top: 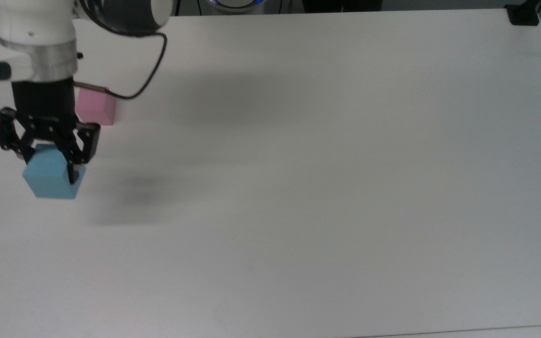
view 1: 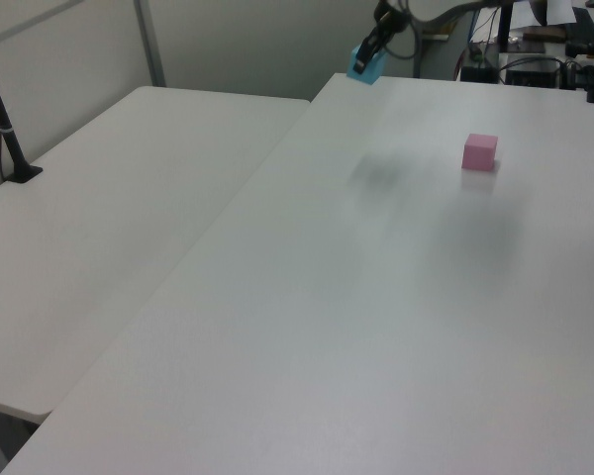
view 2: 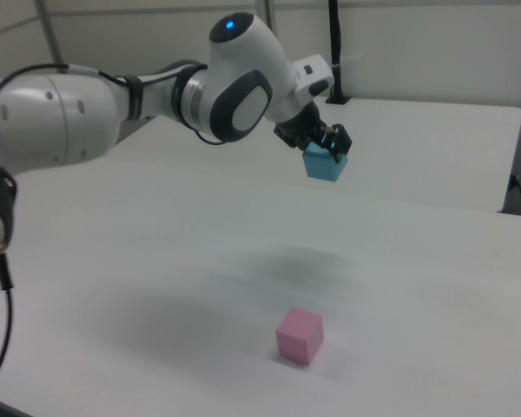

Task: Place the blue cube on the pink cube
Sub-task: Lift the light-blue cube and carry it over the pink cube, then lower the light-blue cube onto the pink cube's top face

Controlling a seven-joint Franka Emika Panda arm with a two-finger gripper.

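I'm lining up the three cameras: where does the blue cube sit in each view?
Top view: the blue cube is at the left edge, in the gripper.
Left view: top centre, lifted.
Right view: upper centre-right, held in the air.
Shared landmark: the pink cube on the table.

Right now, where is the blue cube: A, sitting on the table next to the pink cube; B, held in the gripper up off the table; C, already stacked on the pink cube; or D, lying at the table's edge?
B: the gripper is shut on the blue cube, which hangs well above the table, while the pink cube sits alone on the surface.
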